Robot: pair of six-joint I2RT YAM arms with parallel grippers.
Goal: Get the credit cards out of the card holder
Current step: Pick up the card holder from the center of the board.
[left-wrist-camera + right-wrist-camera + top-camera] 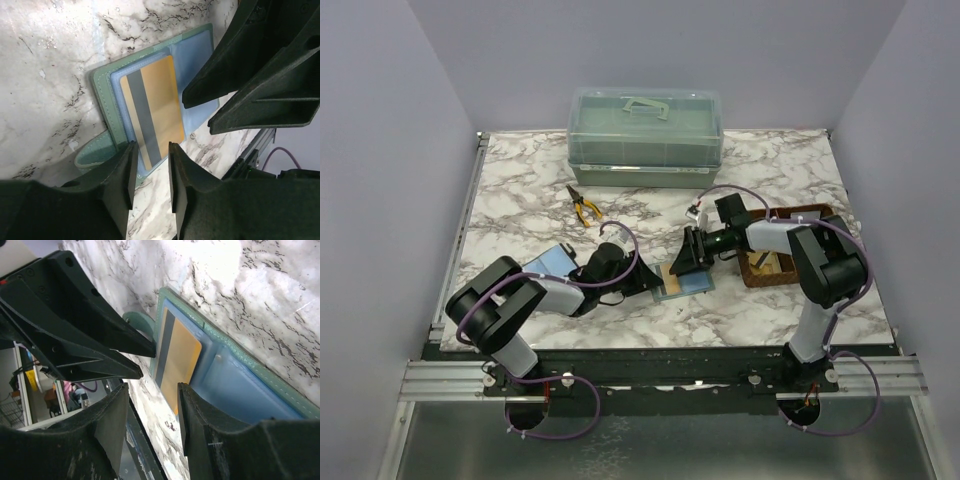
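Veined marble tabletop (pixel 520 190) carries the soft grey-green card holder (pixel 102 95), lying open between both arms, its inside blue with slot pockets. From one pocket pokes a glossy gold credit card (pixel 157 100) with a grey stripe. Narrowed jaws of the left gripper (pixel 152 145) flank its corner; grip unclear. Half-parted, the right gripper (pixel 152 387) hides part of the other pane.

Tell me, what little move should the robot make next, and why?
Probably close the left end effector on the gold card and slide it out: its jaws stand apart, straddling the card's end at the edge of the open card holder.
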